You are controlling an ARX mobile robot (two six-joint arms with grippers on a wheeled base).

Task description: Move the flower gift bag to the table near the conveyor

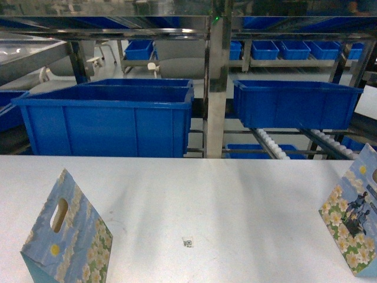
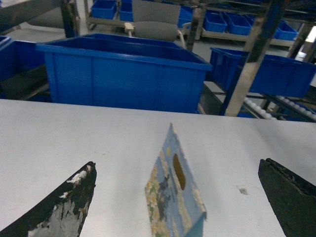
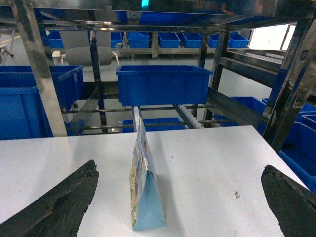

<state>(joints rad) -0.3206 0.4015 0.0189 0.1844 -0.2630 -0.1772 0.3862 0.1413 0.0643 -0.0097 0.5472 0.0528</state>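
Two flower gift bags are upright on the white table [image 1: 235,194], both free of the grippers. Left flower gift bag [image 1: 68,236] sits at the near-left corner of the head view, die-cut handle slot near its top, daisy print along the lower side. Right flower gift bag [image 1: 355,221] is at the right edge, partly cut off by the frame, daisies plus a dark figure print. They're well apart, with the small square sticker [image 1: 188,242] on the tabletop between them, closer to the near edge. Left gripper [image 2: 177,197]: jaws spread wide, fingers either side of the left bag without touching it, pad on the left finger [image 2: 64,207] badly worn. Right gripper [image 3: 177,202]: also wide open, the right bag edge-on between its fingers, no contact. Past the far edge of the table: conveyor [image 1: 274,144] roller tracks with white wheels sloping under the steel rack [image 1: 217,88], big blue bin [image 1: 106,121] on the left, another blue bin [image 1: 294,103] on the right, more small bins on shelves behind.
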